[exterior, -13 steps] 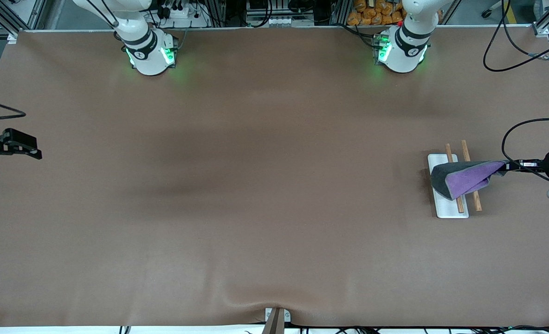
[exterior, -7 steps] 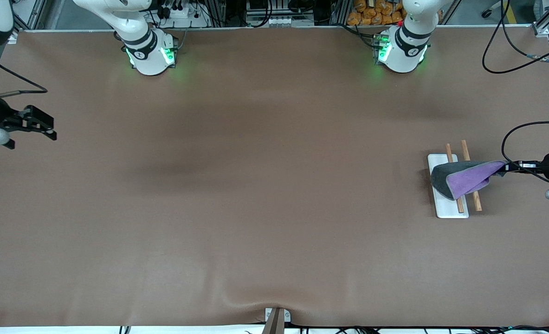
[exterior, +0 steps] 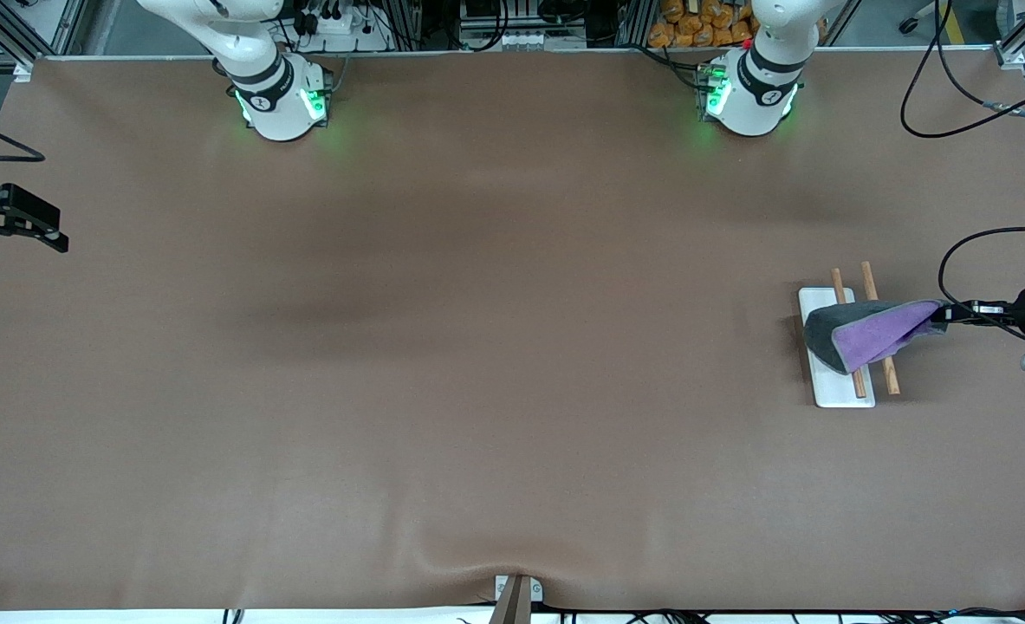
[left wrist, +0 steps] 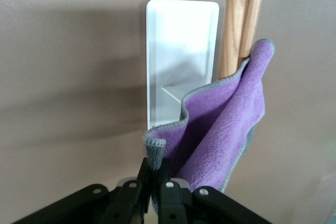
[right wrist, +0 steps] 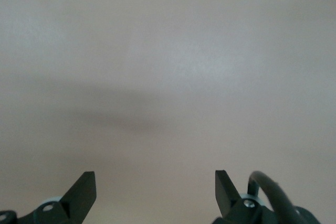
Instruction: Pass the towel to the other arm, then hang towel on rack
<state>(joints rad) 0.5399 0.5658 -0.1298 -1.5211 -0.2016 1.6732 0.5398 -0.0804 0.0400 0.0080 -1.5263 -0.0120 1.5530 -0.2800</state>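
Brown matting covers the table point(exterior: 495, 364), bare across the whole middle of the frame. At the frame's right edge stands the rack point(exterior: 833, 390), a white base with two wooden rods; the towel point(exterior: 867, 336), purple face showing, drapes over those rods. One towel corner is pinched in the left gripper point(exterior: 945, 313), fingers clamped on it just beside the rack. At the left edge, upper half, the right gripper point(exterior: 40, 227) waits over the mat, fingers spread wide, holding nothing.
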